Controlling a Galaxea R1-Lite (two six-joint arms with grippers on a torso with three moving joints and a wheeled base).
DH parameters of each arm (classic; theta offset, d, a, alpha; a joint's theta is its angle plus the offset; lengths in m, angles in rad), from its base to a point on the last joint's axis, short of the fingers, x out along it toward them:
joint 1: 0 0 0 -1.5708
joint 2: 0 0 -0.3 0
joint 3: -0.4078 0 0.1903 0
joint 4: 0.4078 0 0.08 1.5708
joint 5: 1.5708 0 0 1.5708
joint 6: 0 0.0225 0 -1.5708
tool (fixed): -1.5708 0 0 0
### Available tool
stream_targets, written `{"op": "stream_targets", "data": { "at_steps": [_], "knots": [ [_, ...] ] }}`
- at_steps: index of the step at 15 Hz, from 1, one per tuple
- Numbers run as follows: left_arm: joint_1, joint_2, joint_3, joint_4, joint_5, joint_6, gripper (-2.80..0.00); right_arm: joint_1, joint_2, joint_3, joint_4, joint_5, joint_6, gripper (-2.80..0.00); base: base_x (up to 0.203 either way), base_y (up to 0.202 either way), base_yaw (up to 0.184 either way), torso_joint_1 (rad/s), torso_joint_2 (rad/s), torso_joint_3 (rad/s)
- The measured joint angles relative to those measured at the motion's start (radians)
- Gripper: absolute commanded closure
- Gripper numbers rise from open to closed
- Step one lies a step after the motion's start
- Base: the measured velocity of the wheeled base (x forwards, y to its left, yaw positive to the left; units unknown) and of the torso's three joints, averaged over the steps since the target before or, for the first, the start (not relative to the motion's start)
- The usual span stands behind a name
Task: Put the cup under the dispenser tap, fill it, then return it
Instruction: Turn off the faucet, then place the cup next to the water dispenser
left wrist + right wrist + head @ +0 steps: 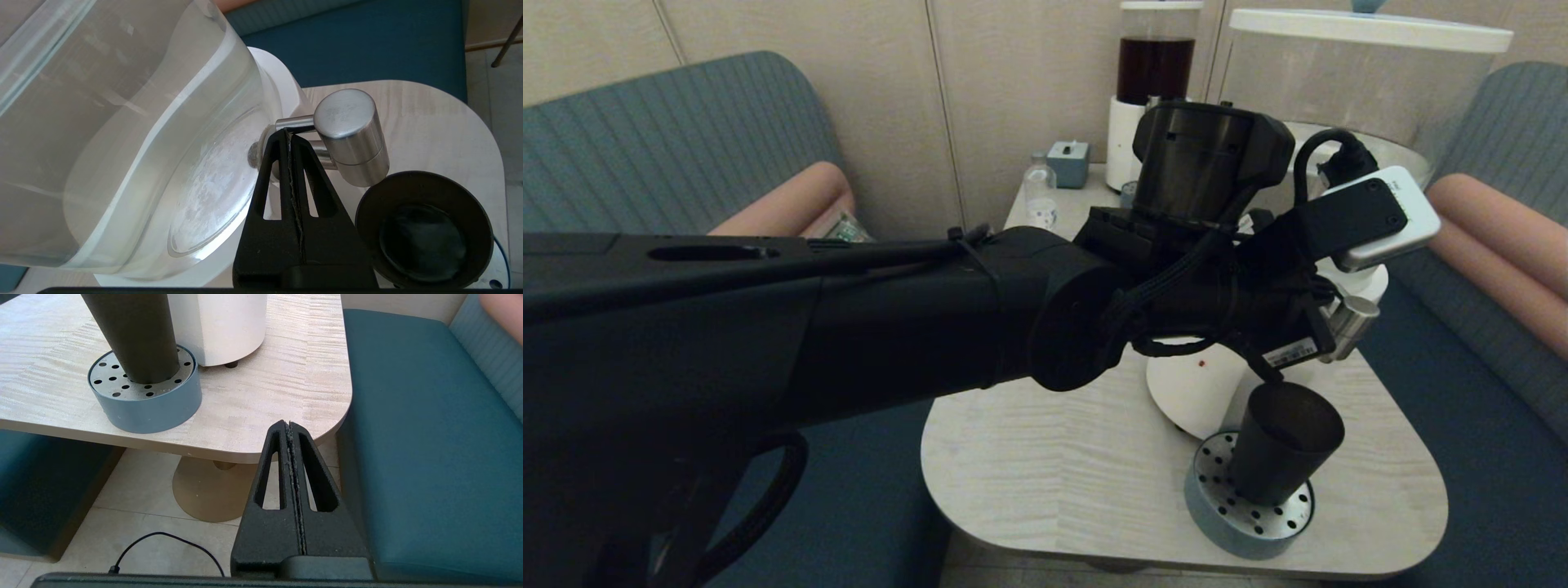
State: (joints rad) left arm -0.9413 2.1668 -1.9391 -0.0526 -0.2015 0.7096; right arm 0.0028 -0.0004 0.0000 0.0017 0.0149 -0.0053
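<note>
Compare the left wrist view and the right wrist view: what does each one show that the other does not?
Only the left wrist view shows the metal tap, the clear water tank and the shut left gripper at the tap's stem. Only the right wrist view shows the shut right gripper below the table edge, the floor and a black cable. Both show the dark cup on its perforated drip tray, the table and the dispenser's white base.

Left tool [289, 136] closed; right tool [289, 426] closed.
</note>
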Motion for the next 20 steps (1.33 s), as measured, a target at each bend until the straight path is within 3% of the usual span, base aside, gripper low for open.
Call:
{"op": "stream_targets", "data": {
  "at_steps": [7, 14, 17, 20],
  "knots": [
    [-0.002, -0.030, 0.006, 0.000, -0.001, -0.014, 0.00, 0.000, 0.000, 0.000, 0.000, 0.000, 0.000, 0.00, 0.000, 0.000, 0.000, 0.000, 0.00, 0.000],
    [0.038, -0.199, 0.133, 0.020, 0.019, -0.045, 0.00, 0.000, 0.000, 0.000, 0.000, 0.000, 0.000, 0.00, 0.000, 0.000, 0.000, 0.000, 0.00, 0.000],
    [0.090, -0.349, 0.207, 0.097, 0.011, -0.160, 0.00, 0.000, 0.000, 0.000, 0.000, 0.000, 0.000, 0.00, 0.000, 0.000, 0.000, 0.000, 0.00, 0.000],
    [0.187, -0.554, 0.341, 0.138, -0.092, -0.386, 0.00, 0.000, 0.000, 0.000, 0.000, 0.000, 0.000, 0.00, 0.000, 0.000, 0.000, 0.000, 0.00, 0.000]
  ]
}}
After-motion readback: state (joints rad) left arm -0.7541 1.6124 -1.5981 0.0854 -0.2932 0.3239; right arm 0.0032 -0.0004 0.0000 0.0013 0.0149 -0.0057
